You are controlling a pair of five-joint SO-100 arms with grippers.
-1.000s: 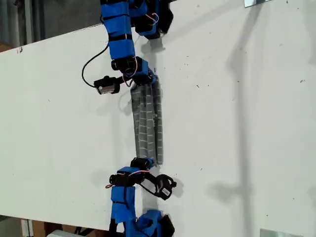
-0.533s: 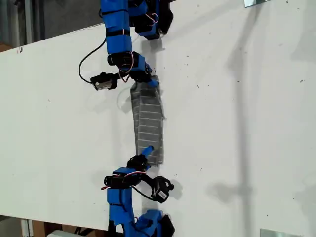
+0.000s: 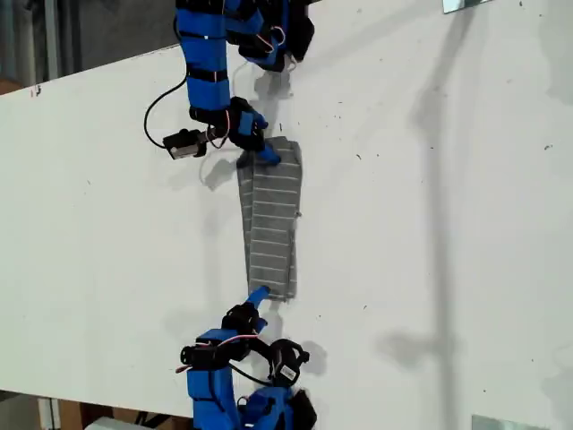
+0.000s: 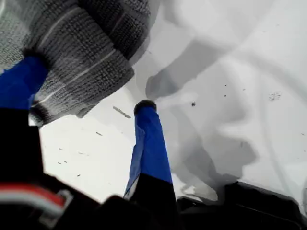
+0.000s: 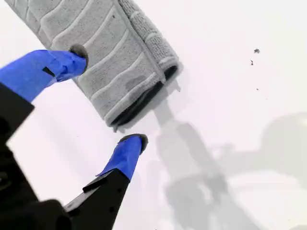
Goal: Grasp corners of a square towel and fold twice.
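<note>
The grey white-striped towel [image 3: 270, 218] lies folded into a narrow strip on the white table [image 3: 430, 224]. The first gripper [image 4: 91, 81] and the second gripper [image 5: 108, 96] stand at the strip's two ends. Both sets of fingers are apart, gripping nothing.

We saw the exterior view evenly and brightly lit, the white table [image 3: 430, 224] close to washed out but without hard glare. Long soft shadows of the arms ran down it on the exterior view's right, one faint and broad, one darker near the bottom. Both wrist views were bright too. In the first wrist view several overlapping grey shadows crossed the table, and the towel [image 4: 81, 52] close to the lens looked soft and slightly blurred. In the second wrist view the towel's weave was sharper, and the dark body of the gripper nearest the lens was out of focus.
</note>
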